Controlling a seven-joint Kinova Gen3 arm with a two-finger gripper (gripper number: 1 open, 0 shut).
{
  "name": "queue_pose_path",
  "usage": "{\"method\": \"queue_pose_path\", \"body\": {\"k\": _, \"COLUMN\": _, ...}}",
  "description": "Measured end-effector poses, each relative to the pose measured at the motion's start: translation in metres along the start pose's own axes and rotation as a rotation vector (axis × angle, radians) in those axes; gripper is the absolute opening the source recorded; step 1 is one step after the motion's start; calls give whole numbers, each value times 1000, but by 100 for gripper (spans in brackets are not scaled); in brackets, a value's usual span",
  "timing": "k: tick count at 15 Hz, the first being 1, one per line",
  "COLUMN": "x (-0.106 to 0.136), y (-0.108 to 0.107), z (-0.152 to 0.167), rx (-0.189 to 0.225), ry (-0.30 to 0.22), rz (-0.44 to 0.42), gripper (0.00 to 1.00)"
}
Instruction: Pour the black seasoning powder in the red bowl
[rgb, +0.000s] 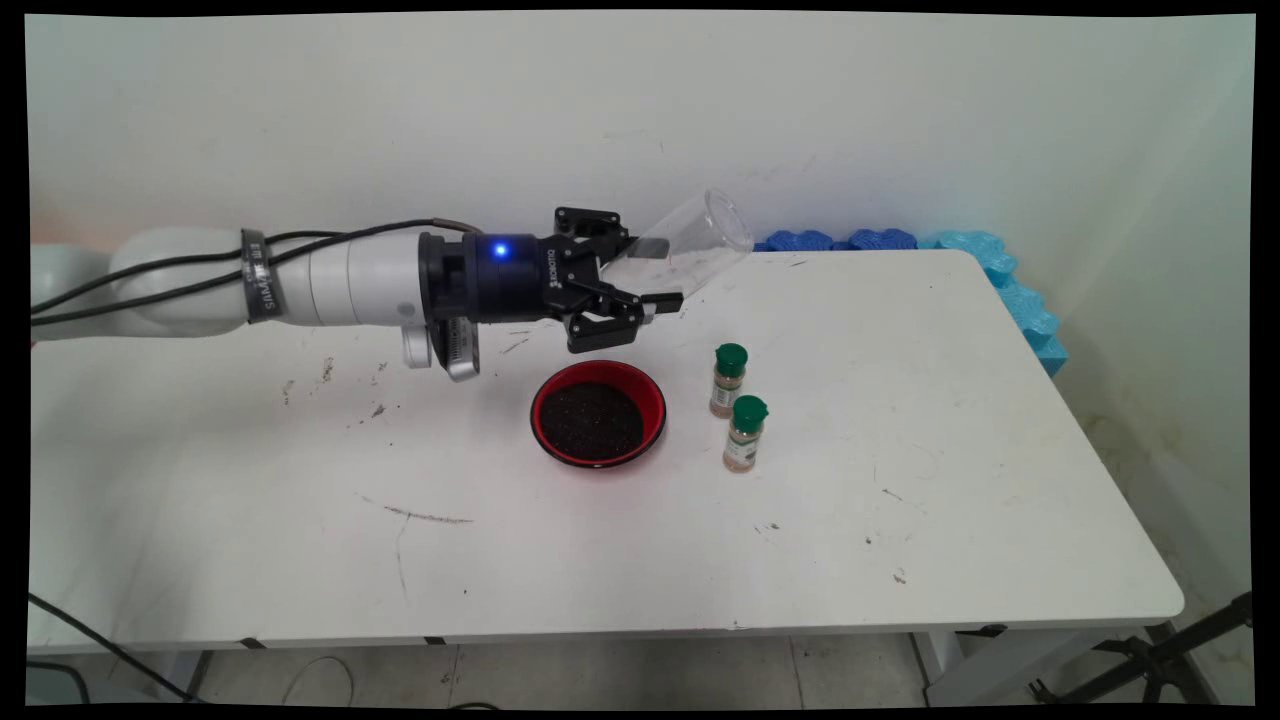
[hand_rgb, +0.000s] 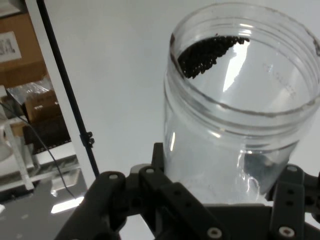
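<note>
From across the table, the gripper (rgb: 650, 272) is pinching a clear plastic jar (rgb: 690, 248), tilted with its mouth angled downward, above the white table (rgb: 900, 520). Just below the gripper, a round red bowl (rgb: 598, 412) is holding dark grains; two green-capped spice bottles (rgb: 737, 406) are standing beside it. From the hand, the smooth jar (hand_rgb: 235, 105) is showing black grains (hand_rgb: 207, 52) clinging near its rim; such slick walls could slip if the grip loosens.

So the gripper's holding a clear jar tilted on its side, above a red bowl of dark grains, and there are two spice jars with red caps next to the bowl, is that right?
Not quite: the caps are green, not red, as the main view shows. The gripper does hold the clear jar tilted above the table, just behind the red bowl of dark grains, and the two spice jars stand beside the bowl.
</note>
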Motion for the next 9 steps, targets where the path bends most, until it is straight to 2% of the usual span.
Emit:
{"method": "queue_pose_path", "body": {"k": 2, "x": 3, "y": 2, "z": -1, "rx": 12, "ry": 4, "rz": 78, "gripper": 0}}
{"method": "queue_pose_path", "body": {"k": 5, "x": 11, "y": 8, "z": -8, "rx": 51, "ry": 23, "rz": 251, "gripper": 0}}
{"method": "queue_pose_path", "body": {"k": 9, "x": 12, "y": 17, "z": -14, "rx": 89, "ry": 33, "rz": 438, "gripper": 0}}
